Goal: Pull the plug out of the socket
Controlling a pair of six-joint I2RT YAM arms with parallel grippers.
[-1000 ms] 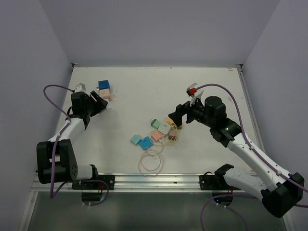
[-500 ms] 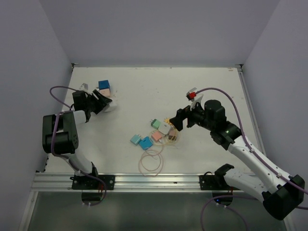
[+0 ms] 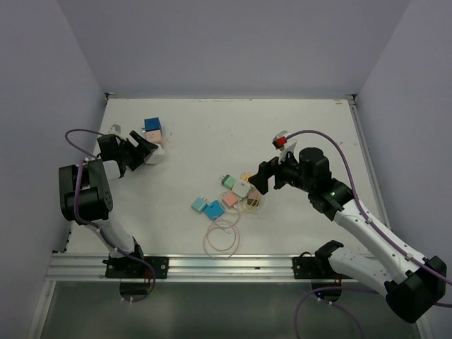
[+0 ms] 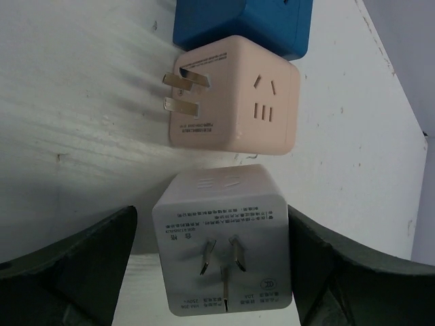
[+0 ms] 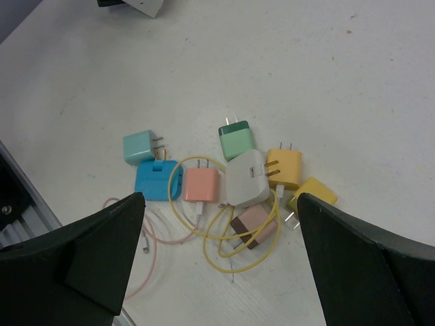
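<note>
A white cube plug (image 4: 224, 238) lies on the table with its three prongs bare and facing the left wrist camera. My left gripper (image 4: 217, 272) is open around it, with a gap showing at the left finger (image 4: 75, 272). Just beyond lies the pink cube socket (image 4: 234, 95), its slots empty and its own three prongs pointing left. A blue cube (image 4: 245, 24) sits against its far side. From above, the left gripper (image 3: 145, 152) is at the far left, by the white cube (image 3: 157, 157). My right gripper (image 3: 261, 180) hangs open over the middle of the table.
Below the right gripper (image 5: 221, 258) lies a pile of small chargers: teal (image 5: 139, 146), blue (image 5: 158, 180), salmon (image 5: 202, 185), green (image 5: 236, 139), white (image 5: 248, 178), two yellow (image 5: 284, 168). A yellow cable (image 5: 231, 261) and a pink cable (image 3: 222, 236) loop around them. Side walls stand close on the left.
My left gripper has opened and let go of the white cube, which now rests on the table beside the pink one. The left arm has folded back. The right arm shifted slightly nearer.
</note>
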